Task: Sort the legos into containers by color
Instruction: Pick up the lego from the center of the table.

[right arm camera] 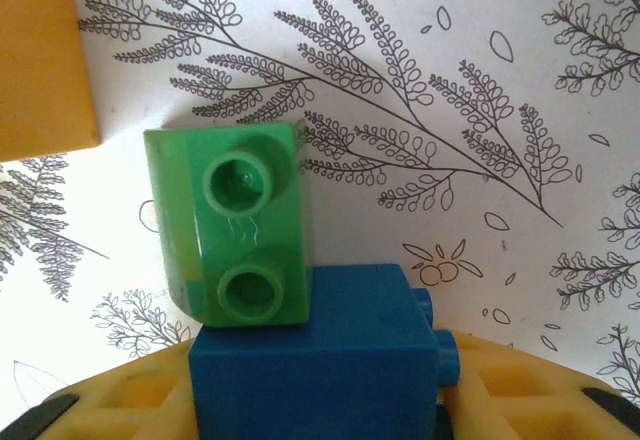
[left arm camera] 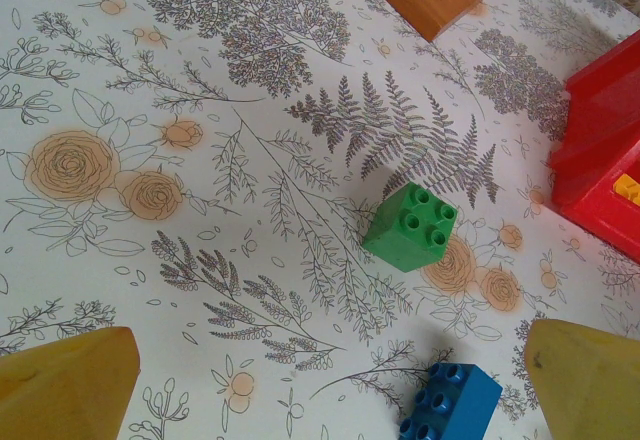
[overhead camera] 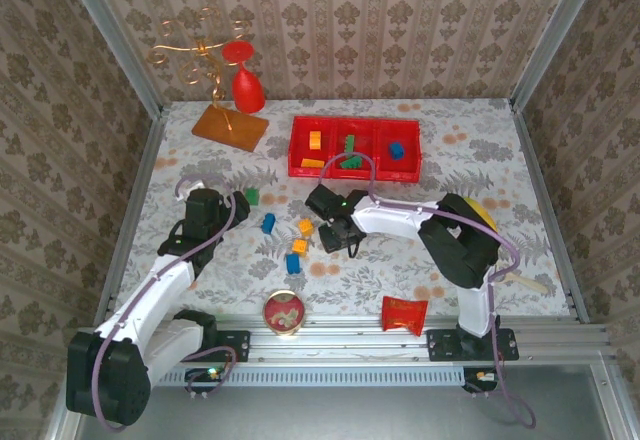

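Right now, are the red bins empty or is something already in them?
Not empty. The containers hold orange-yellow legos on the left, green legos in the middle, and a blue lego on the right.

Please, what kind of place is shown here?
Probably a robot test booth, not a home: a left arm and a right arm bolted to a metal rail, aluminium posts framing wallpapered panels, a patterned table.
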Controlling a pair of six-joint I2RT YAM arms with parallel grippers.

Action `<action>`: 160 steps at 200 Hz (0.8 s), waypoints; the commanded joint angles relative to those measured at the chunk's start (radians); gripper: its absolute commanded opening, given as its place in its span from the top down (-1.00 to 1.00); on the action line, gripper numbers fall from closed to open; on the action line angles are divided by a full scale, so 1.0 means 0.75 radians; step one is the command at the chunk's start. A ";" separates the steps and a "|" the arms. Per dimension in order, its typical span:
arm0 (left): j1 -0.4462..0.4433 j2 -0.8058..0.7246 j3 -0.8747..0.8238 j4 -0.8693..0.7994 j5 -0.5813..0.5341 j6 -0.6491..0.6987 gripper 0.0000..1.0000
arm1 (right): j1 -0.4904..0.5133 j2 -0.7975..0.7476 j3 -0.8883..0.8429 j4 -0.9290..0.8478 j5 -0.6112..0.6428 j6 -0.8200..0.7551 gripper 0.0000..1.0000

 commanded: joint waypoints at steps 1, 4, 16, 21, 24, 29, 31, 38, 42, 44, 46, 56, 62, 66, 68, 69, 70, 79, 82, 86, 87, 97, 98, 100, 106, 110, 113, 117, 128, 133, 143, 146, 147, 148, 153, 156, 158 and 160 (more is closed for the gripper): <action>0.013 0.005 -0.011 0.021 0.010 -0.005 -1.00 | -0.021 -0.046 -0.050 0.002 0.009 0.031 0.32; 0.013 0.005 -0.011 0.022 0.009 -0.006 -1.00 | -0.024 -0.050 -0.055 0.002 0.011 0.033 0.34; 0.013 0.004 -0.011 0.019 0.009 -0.007 -1.00 | -0.035 -0.069 -0.074 0.000 0.017 0.039 0.40; 0.013 0.004 -0.010 0.019 0.010 -0.005 -1.00 | -0.041 -0.078 -0.082 0.000 0.021 0.041 0.42; 0.014 0.005 -0.009 0.019 0.012 -0.006 -1.00 | -0.043 -0.082 -0.087 0.000 0.024 0.043 0.43; 0.014 0.005 -0.009 0.019 0.012 -0.005 -1.00 | -0.049 -0.092 -0.096 -0.001 0.029 0.044 0.44; 0.014 0.003 -0.009 0.020 0.010 -0.006 -1.00 | -0.052 -0.095 -0.098 -0.002 0.031 0.044 0.45; 0.014 0.003 -0.009 0.019 0.011 -0.005 -1.00 | -0.062 -0.109 -0.109 -0.004 0.038 0.047 0.46; 0.014 0.003 -0.009 0.019 0.010 -0.005 -1.00 | -0.067 -0.115 -0.114 -0.007 0.044 0.049 0.47; 0.014 0.002 -0.009 0.019 0.011 -0.005 -1.00 | -0.069 -0.119 -0.118 -0.009 0.047 0.050 0.47; 0.014 0.003 -0.009 0.019 0.010 -0.006 -1.00 | -0.072 -0.123 -0.121 -0.011 0.050 0.051 0.48; 0.014 0.003 -0.008 0.019 0.011 -0.006 -1.00 | -0.090 -0.140 -0.133 -0.018 0.062 0.056 0.51; 0.012 0.005 -0.007 0.019 0.011 -0.006 -1.00 | -0.105 -0.151 -0.139 -0.022 0.064 0.058 0.53; 0.014 0.004 -0.007 0.019 0.011 -0.005 -1.00 | -0.115 -0.158 -0.145 -0.022 0.063 0.059 0.54; 0.013 0.003 -0.007 0.019 0.013 -0.006 -1.00 | -0.119 -0.163 -0.149 -0.022 0.063 0.060 0.54; 0.013 0.002 -0.006 0.019 0.013 -0.006 -1.00 | -0.122 -0.166 -0.149 -0.022 0.063 0.061 0.55; 0.013 0.002 -0.006 0.019 0.013 -0.005 -1.00 | -0.123 -0.168 -0.151 -0.022 0.064 0.061 0.55; 0.014 0.004 -0.004 0.019 0.012 -0.005 -1.00 | -0.146 -0.189 -0.164 -0.023 0.067 0.062 0.56; 0.014 0.005 -0.003 0.019 0.011 -0.005 -1.00 | -0.153 -0.196 -0.167 -0.024 0.067 0.062 0.57; 0.014 0.004 -0.002 0.018 0.013 -0.005 -1.00 | -0.163 -0.205 -0.173 -0.026 0.068 0.062 0.58; 0.014 0.005 -0.001 0.018 0.012 -0.005 -1.00 | -0.165 -0.207 -0.174 -0.026 0.068 0.062 0.58; 0.014 0.004 0.001 0.017 0.011 -0.005 -1.00 | -0.190 -0.231 -0.182 -0.028 0.076 0.062 0.59; 0.014 0.004 0.001 0.017 0.012 -0.005 -1.00 | -0.194 -0.233 -0.184 -0.029 0.075 0.062 0.59; 0.015 0.005 0.002 0.017 0.013 -0.003 -1.00 | -0.198 -0.238 -0.185 -0.031 0.077 0.062 0.59; 0.014 0.004 0.003 0.015 0.012 -0.002 -1.00 | -0.213 -0.252 -0.189 -0.036 0.082 0.061 0.60; 0.014 0.005 0.005 0.015 0.011 -0.002 -1.00 | -0.223 -0.260 -0.191 -0.039 0.085 0.059 0.61; 0.014 0.005 0.005 0.015 0.011 -0.002 -1.00 | -0.229 -0.268 -0.191 -0.042 0.087 0.057 0.61; 0.014 0.004 0.007 0.015 0.011 -0.001 -1.00 | -0.239 -0.277 -0.192 -0.046 0.093 0.056 0.62; 0.014 0.005 0.009 0.015 0.011 0.000 -1.00 | -0.262 -0.303 -0.192 -0.060 0.112 0.047 0.62; 0.013 0.005 0.009 0.013 0.012 0.000 -1.00 | -0.272 -0.314 -0.188 -0.066 0.122 0.041 0.62; 0.014 0.006 0.011 0.013 0.012 0.002 -1.00 | -0.294 -0.340 -0.182 -0.079 0.139 0.029 0.63; 0.014 0.007 0.013 0.013 0.012 0.002 -1.00 | -0.301 -0.348 -0.178 -0.083 0.144 0.025 0.63; 0.015 0.007 0.013 0.013 0.012 0.002 -1.00 | -0.304 -0.350 -0.177 -0.084 0.145 0.024 0.63; 0.015 0.007 0.013 0.013 0.013 0.002 -1.00 | -0.306 -0.351 -0.176 -0.085 0.146 0.024 0.63; 0.013 0.007 0.013 0.013 0.013 0.002 -1.00 | -0.317 -0.365 -0.170 -0.090 0.156 0.016 0.63; 0.013 0.007 0.013 0.014 0.012 0.002 -1.00 | -0.325 -0.371 -0.165 -0.093 0.161 0.010 0.63; 0.013 0.007 0.014 0.013 0.011 0.002 -1.00 | -0.329 -0.375 -0.163 -0.096 0.166 0.007 0.63; 0.013 0.008 0.014 0.013 0.012 0.002 -1.00 | -0.335 -0.379 -0.159 -0.097 0.170 0.004 0.63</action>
